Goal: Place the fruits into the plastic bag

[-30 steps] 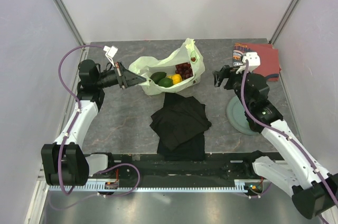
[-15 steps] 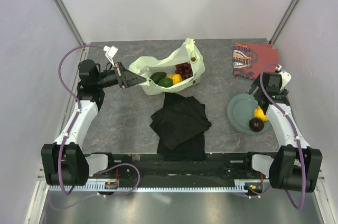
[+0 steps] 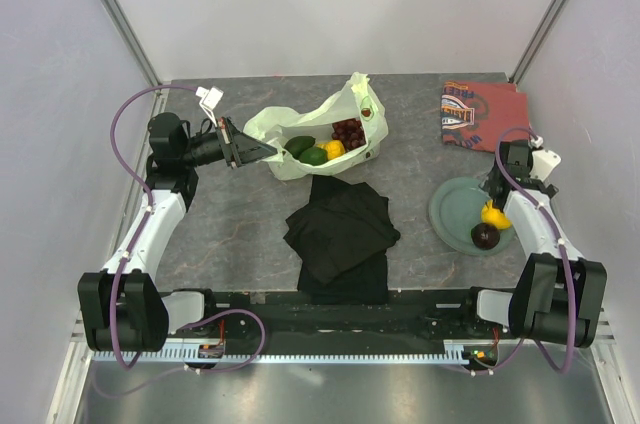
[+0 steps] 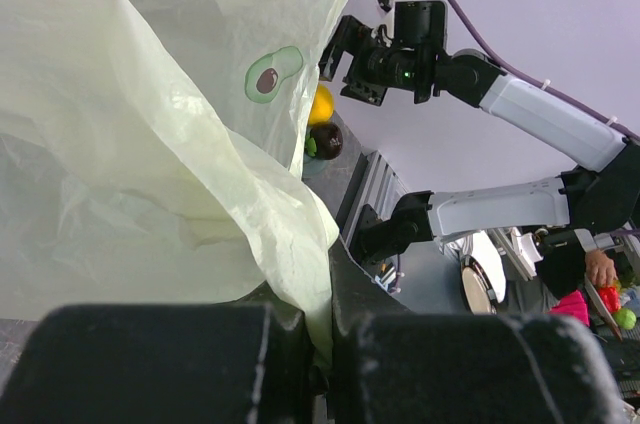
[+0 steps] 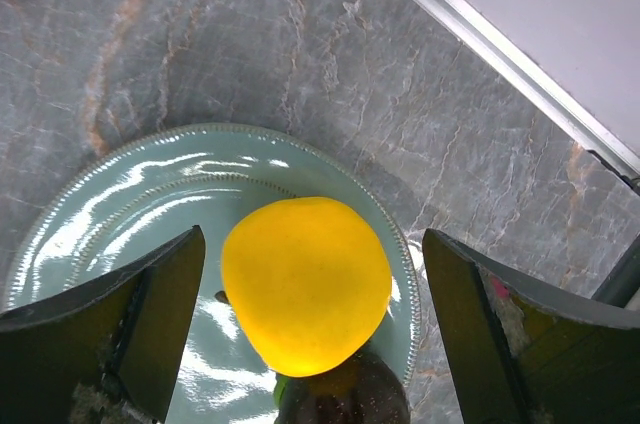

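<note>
The pale yellow-green plastic bag (image 3: 300, 124) lies open at the back left. Inside it are a dark red grape bunch (image 3: 348, 131), a yellow fruit (image 3: 334, 149) and green fruits (image 3: 312, 155). My left gripper (image 3: 258, 150) is shut on the bag's left rim (image 4: 300, 274), holding it up. On the grey-green plate (image 3: 450, 209) rest a second yellow fruit (image 3: 492, 214) and a dark maroon round one (image 3: 485, 235). My right gripper (image 5: 312, 236) slants open towards that yellow fruit (image 5: 305, 284) from behind and above, one finger on each side, not touching. The maroon fruit (image 5: 350, 399) peeks out beneath.
A folded black cloth (image 3: 340, 229) lies in the middle front, between the bag and the arm bases. A red-orange patterned cloth (image 3: 480, 114) lies at the back right. The plate sits close to the right wall and its metal rail (image 5: 480, 44).
My right arm has swung from the table's middle out to the right and down over the plate, its jaws opening wide. The left arm and the bag have stayed still.
</note>
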Available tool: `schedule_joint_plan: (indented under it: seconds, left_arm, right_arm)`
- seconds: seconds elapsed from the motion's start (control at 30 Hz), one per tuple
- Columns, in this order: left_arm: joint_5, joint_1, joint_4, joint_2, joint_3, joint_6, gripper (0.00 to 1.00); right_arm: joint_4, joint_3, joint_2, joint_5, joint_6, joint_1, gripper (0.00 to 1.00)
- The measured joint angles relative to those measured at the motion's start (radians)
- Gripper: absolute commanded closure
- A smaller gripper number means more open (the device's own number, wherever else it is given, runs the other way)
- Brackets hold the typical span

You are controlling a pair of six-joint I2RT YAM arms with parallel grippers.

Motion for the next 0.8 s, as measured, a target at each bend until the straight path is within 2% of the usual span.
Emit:
schedule_joint_plan:
  seconds: [0.43,0.53,0.6,0.63,0.8]
  left_arm:
    - [0.0,0.0,0.0,0.0,0.0,0.0,0.98]
    - [0.0,0.0,0.0,0.0,0.0,0.0,0.99]
    - [0.0,0.0,0.0,0.0,0.0,0.0,0.99]
    - [0.0,0.0,0.0,0.0,0.0,0.0,0.98]
    - [0.0,0.0,0.0,0.0,0.0,0.0,0.98]
  right_arm:
    - [0.038,-0.061,0.062,-0.053,0.005,-0.006,0.03]
    - [0.052,-0.067,0.079,-0.06,0.006,-0.011,0.09]
    - [0.059,-0.071,0.091,-0.066,0.006,-0.012,0.18]
    - [0.061,-0.072,0.097,-0.066,0.007,-0.011,0.25]
    - [0.081,-0.074,0.097,-0.068,0.001,-0.013,0.39]
